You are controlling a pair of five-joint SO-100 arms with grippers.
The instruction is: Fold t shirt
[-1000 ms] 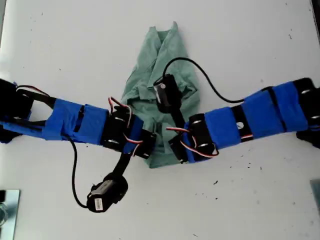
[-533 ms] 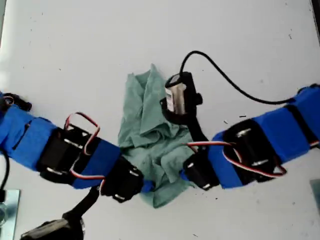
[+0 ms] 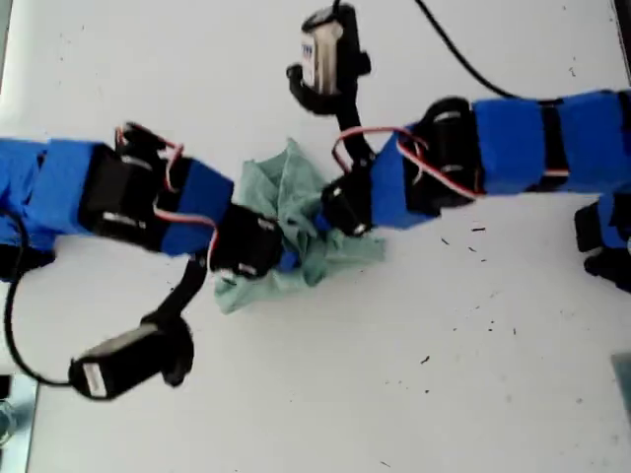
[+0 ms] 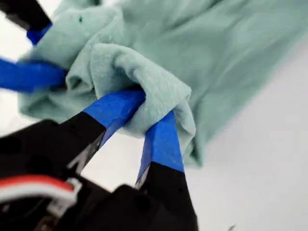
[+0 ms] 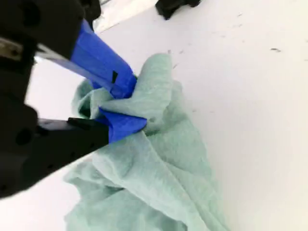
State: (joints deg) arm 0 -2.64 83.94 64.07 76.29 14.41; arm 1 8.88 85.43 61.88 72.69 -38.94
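Both pincers [image 4: 154, 108] [image 5: 127, 103] clamp bunched t shirt [image 3: 291, 232].

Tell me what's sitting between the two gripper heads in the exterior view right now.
Only the bunched t shirt fills that stretch in the exterior view; my first gripper and my second gripper each pinch a fold of it.

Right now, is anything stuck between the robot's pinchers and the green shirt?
Nothing visible is. My first gripper and my second gripper each have their blue-taped jaws pinched straight onto a fold of the soft, wrinkled sage-green t shirt.
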